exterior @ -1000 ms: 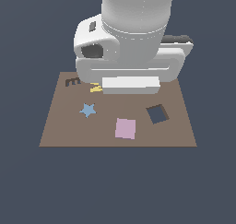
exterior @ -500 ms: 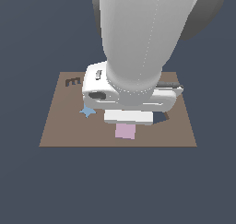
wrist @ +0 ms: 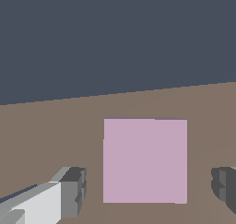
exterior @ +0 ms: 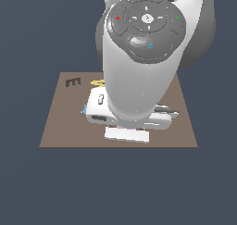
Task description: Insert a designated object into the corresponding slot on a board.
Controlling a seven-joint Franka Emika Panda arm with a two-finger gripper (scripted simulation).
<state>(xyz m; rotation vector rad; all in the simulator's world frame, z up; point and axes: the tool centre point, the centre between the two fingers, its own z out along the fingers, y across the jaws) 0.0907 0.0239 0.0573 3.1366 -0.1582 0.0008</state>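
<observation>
My end effector (wrist: 145,191) has dropped low over the brown board (wrist: 55,126) in the last second, fingers (wrist: 73,197) spread wide apart and empty, one on either side of the single pale pink square tile (wrist: 145,161) lying flat between them. That sets up the grasp. My arm now hides the slot, probably just beyond my wrist. Still countable: one dark letter E (exterior: 73,82), one yellow shape (exterior: 97,83).
</observation>
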